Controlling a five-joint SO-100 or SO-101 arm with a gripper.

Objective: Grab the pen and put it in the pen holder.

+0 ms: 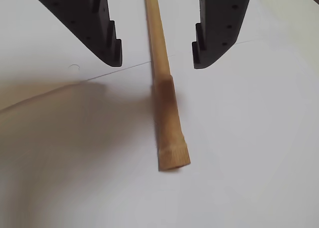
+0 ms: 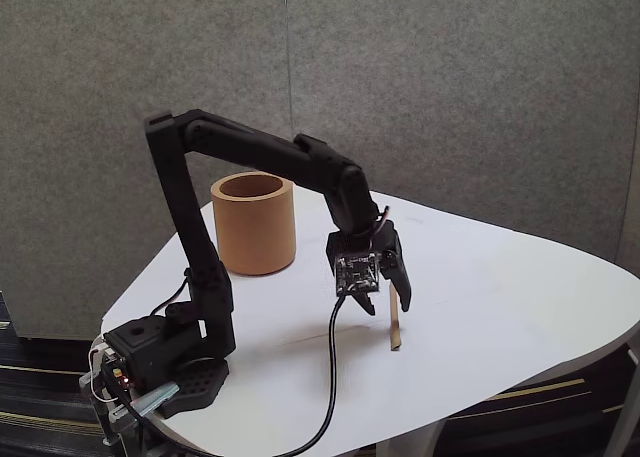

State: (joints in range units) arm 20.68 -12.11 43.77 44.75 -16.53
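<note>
Although the gripper hung with its jaws spread either side of the pen, which lay flat on the white table, nothing was grasped yet, so lifting and carrying it to the pen holder remained.
</note>
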